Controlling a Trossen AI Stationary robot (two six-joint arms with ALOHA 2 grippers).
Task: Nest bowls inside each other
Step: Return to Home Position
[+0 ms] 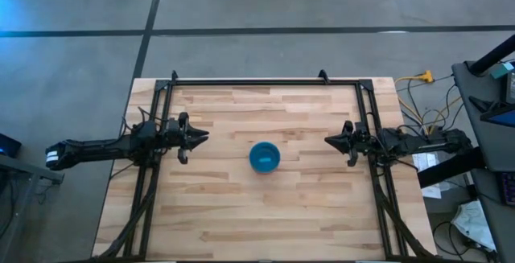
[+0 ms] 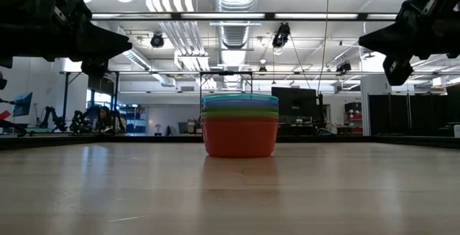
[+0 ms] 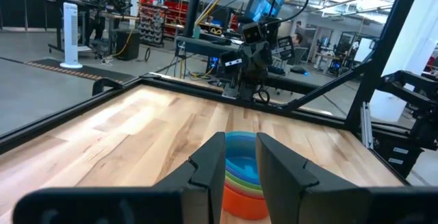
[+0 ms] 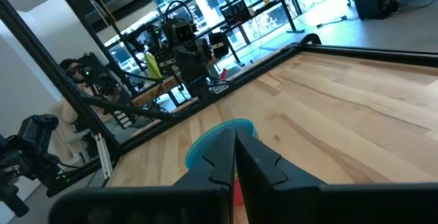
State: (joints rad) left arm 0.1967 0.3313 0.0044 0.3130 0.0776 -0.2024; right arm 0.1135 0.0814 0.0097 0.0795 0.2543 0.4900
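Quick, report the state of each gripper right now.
Left gripper: open, holding nothing.
Right gripper: shut, holding nothing.

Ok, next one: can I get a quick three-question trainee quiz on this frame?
1. True or false: the blue bowl tops the stack of bowls.
2. Which bowl is lowest in the low view? A) purple B) orange C) yellow
3. Is either gripper touching the stack?

Key: 1 true. 2 B, the orange bowl. 3 No: the left gripper and right gripper hang clear of it, one on each side.
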